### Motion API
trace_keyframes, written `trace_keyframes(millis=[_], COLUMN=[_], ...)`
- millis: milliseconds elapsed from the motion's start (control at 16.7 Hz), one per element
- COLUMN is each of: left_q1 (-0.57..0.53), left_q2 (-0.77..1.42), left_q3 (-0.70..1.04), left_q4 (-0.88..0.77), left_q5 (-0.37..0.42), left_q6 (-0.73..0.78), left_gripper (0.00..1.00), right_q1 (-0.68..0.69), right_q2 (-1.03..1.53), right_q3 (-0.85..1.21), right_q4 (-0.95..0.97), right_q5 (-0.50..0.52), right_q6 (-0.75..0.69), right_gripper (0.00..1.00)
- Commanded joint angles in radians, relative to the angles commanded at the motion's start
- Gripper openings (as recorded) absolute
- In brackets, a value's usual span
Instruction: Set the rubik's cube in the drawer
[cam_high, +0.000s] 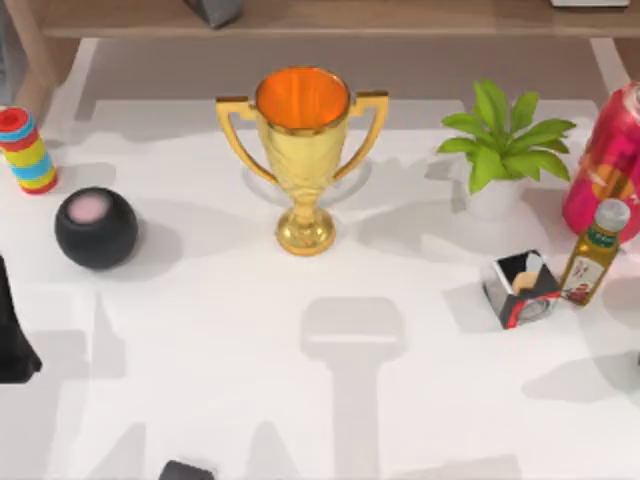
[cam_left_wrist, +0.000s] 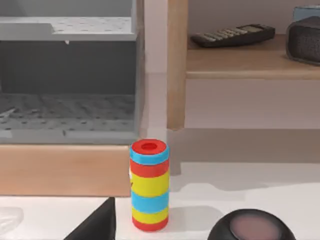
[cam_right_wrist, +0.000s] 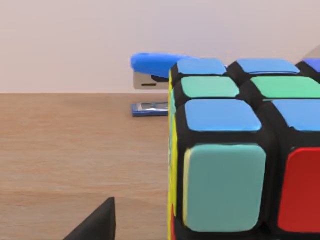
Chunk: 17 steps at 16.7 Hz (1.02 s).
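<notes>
Two arms on this rig, and I could not tell the state of either claw. My left arm (cam_high: 12, 340) sat at the surface's (cam_high: 300, 400) left edge, below the black round speaker (cam_high: 96, 228). A dark wedge of the left claw (cam_left_wrist: 95, 225) poked into the left wrist view, facing the striped stacked cylinder (cam_left_wrist: 149, 186), which stood upright on the white surface, just in front of a wooden panel (cam_left_wrist: 60, 175). Behind that panel lay the grey drawer (cam_left_wrist: 65, 112), open, with a perforated floor. Beside it a wooden shelf (cam_left_wrist: 240, 62) carried a dark remote (cam_left_wrist: 232, 35).

The rubik's cube (cam_right_wrist: 235, 165) was not in the drawer. It sat on a wooden board (cam_right_wrist: 75, 150), very close to the right wrist camera, blue and green tiles on top, a teal and a red tile on the near face. A blue stapler (cam_right_wrist: 150, 75) lay behind it on the same board. A dark wedge of the right claw (cam_right_wrist: 95, 225) showed near the cube; I could not tell whether it touched.

From the top, a gold trophy (cam_high: 302, 150) stood mid-surface, upright. To the right were a potted plant (cam_high: 500, 150), a red can (cam_high: 605, 165) at the edge, an oil bottle (cam_high: 592, 255) and, just beside it, a small black box (cam_high: 520, 290).
</notes>
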<state>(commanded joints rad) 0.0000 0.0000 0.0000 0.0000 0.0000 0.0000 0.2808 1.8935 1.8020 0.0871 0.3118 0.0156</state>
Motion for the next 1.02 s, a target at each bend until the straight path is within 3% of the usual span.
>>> trace_keyframes(millis=[240,1020], left_q1=[0.0,0.0], left_q2=[0.0,0.0], left_q3=[0.0,0.0], left_q4=[0.0,0.0], left_q5=[0.0,0.0], left_q6=[0.0,0.0], left_gripper=[1.0,1.0], right_q1=[-0.001,-0.001], right_q2=[0.005,0.005], right_q3=[0.005,0.005], right_q4=[-0.001,-0.001], right_q5=[-0.001,-0.001], right_q6=[0.0,0.0], right_gripper=[1.0,0.02])
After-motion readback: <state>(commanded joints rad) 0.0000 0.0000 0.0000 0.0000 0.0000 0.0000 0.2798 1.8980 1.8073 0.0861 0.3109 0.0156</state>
